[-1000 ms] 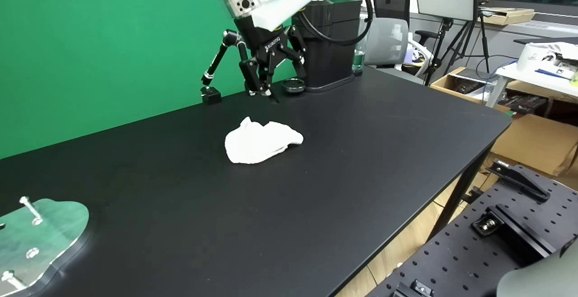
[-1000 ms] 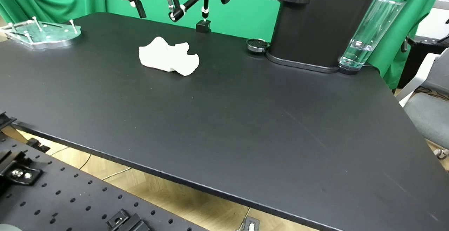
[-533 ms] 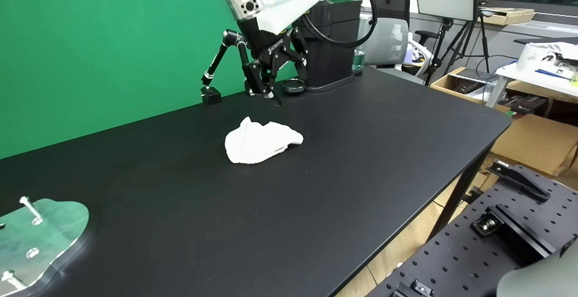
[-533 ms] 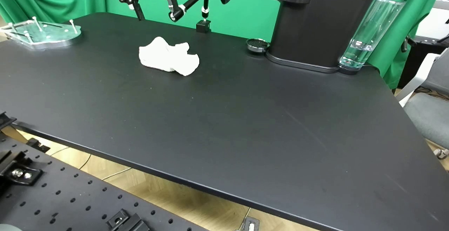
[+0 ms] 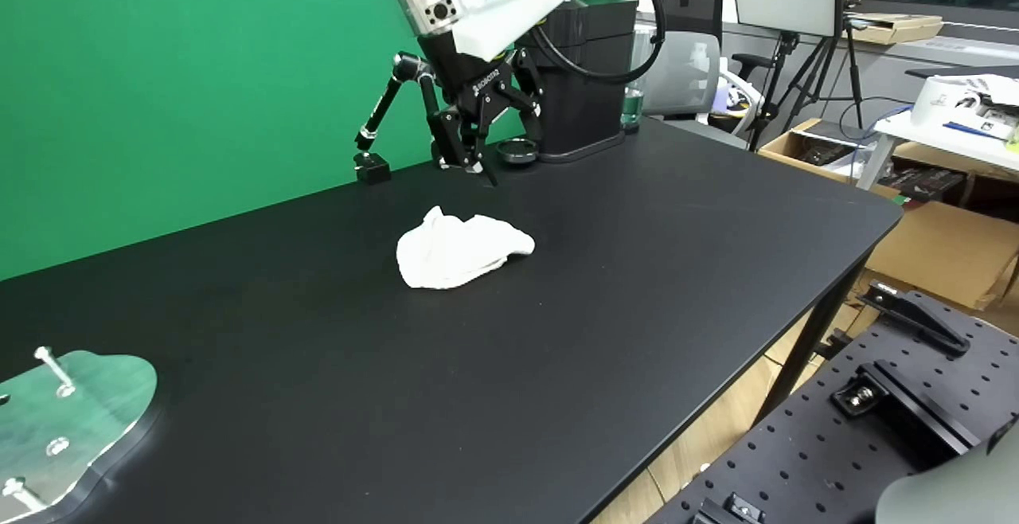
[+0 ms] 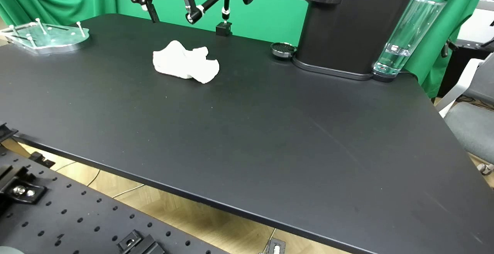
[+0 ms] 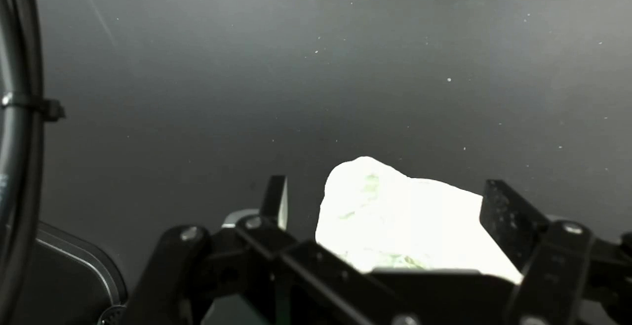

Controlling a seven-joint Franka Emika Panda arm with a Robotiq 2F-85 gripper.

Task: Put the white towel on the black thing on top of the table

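Your fingers (image 7: 511, 221) hang spread above the counter (image 7: 197, 93), where the white towel (image 7: 410, 221) lies crumpled, at four o'clock from the wrist view's centre.

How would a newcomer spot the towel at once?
Find the black table. In an exterior view, look between the coffee machine at picture right and the plate with posts at picture left. The white towel is the crumpled heap there, the only cloth.
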